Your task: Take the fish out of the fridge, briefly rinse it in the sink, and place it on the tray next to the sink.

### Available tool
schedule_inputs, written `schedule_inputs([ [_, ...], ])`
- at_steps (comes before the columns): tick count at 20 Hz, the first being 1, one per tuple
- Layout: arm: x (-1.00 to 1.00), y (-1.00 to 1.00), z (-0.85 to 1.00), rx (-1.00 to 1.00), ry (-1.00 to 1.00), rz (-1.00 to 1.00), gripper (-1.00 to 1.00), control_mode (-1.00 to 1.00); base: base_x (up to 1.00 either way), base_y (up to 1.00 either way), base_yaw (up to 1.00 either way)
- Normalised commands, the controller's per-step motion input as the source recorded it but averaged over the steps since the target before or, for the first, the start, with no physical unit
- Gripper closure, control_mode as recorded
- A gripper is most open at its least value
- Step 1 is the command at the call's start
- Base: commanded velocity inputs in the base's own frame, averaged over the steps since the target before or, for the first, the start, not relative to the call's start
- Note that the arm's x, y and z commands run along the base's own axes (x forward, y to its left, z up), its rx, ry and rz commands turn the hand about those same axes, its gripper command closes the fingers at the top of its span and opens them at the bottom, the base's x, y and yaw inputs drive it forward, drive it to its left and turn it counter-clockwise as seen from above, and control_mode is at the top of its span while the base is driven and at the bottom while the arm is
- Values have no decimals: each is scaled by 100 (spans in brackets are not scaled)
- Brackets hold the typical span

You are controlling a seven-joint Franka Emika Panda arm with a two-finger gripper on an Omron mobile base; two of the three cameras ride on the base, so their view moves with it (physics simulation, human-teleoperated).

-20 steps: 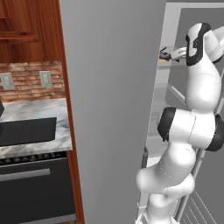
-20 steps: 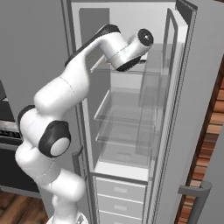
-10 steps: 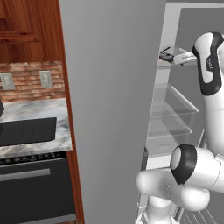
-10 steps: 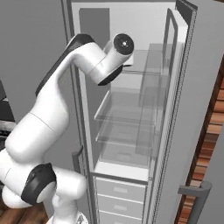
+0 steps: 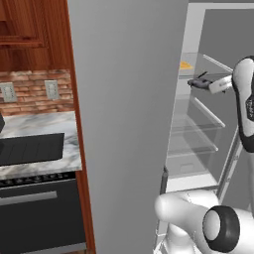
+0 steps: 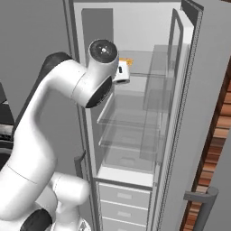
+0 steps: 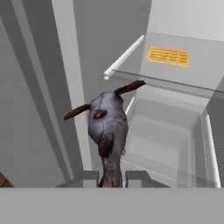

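Now clamped tail-first between the two dark fingertips at the bottom centre of the hand view: small slender dark grey fish (image 7: 107,127) with thin brownish fins, body pointing up the frame toward the pale fridge interior. Seen too at upper right of the left base view, fish (image 5: 198,82) hanging in mid-air in front of the glass shelves, gripper (image 5: 214,85) closed narrowly around it. Compared with half a second ago, sits lower and further out from the upper shelf, with the white arm swung wider across the frame; so lifted clear of the shelf and withdrawing. Behind it, at upper right of the hand view, a flat orange-yellow item (image 7: 168,56) left lying on the top shelf. Tall plain grey fridge (image 6: 180,135) standing open, door edge at right of the right base view. Retrieval judged nearly done; rinsing and placing yet to come. Thin flat black ridged tray (image 5: 31,149) waiting on the marble counter at left.
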Motion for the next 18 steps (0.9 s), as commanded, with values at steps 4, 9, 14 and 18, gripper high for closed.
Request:
schedule_inputs([
  [4, -100, 4, -100, -51, 47, -5, 100, -100, 0, 0, 0],
  [9, -94, 7, -78, -16, 14, 2, 100, -100, 0, 0, 0],
  [14, -33, 2, -2, 0, -25, 2, 100, -100, 0, 0, 0],
  [18, -3, 0, -4, 1, -3, 0, 100, -100, 0, 0, 0],
])
